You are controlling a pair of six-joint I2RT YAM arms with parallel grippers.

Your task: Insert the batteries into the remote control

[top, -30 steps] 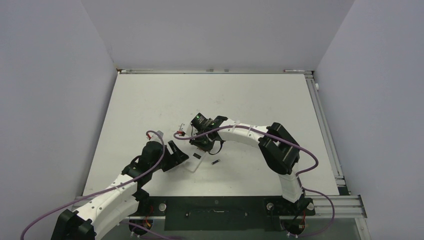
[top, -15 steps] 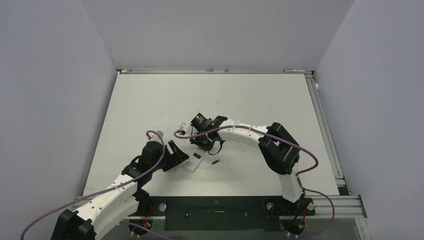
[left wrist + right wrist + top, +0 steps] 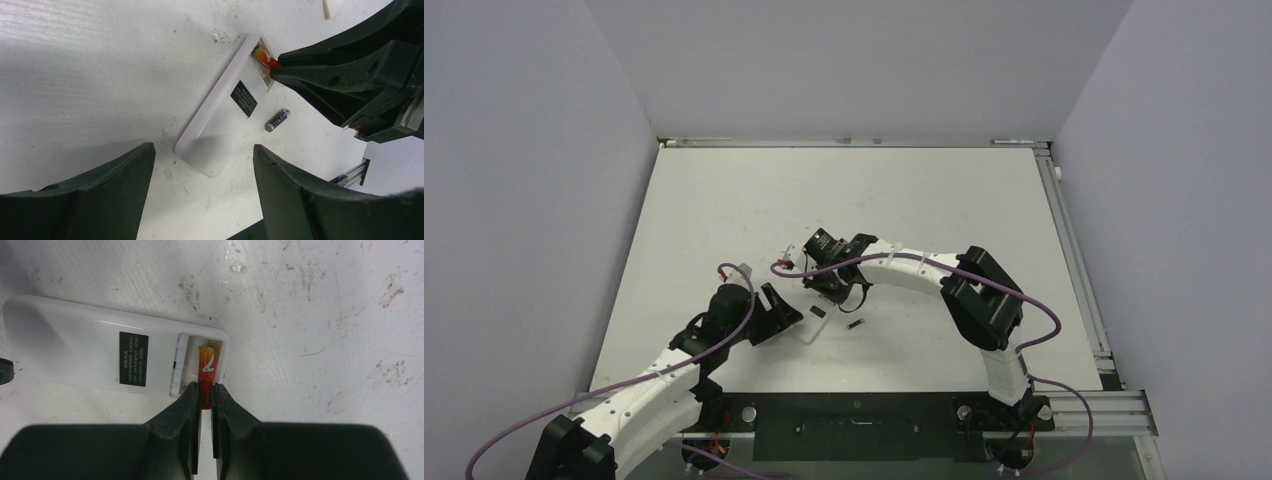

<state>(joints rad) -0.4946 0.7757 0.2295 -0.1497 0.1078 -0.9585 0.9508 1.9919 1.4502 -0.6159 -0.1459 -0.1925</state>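
Note:
The remote control [image 3: 95,356] lies back-up on the table, its battery recess open at one end. My right gripper [image 3: 205,386] is shut on the reddish battery [image 3: 207,365], whose far end lies inside the recess. The dark battery [image 3: 277,120] with a pale end lies loose on the table beside the remote control [image 3: 220,125]. My left gripper [image 3: 202,146] stands open just short of the remote's other end, with nothing between its fingers. From above, the dark battery [image 3: 856,324] sits right of the remote [image 3: 810,326].
A small clear scrap [image 3: 220,35] lies on the table beyond the remote. A small pale and red piece [image 3: 786,260] sits left of the right wrist. Grey walls close three sides, and a metal rail [image 3: 1064,230] runs along the table's right edge.
The right jaws have closed the last bit onto the reddish battery. The left arm has not moved.

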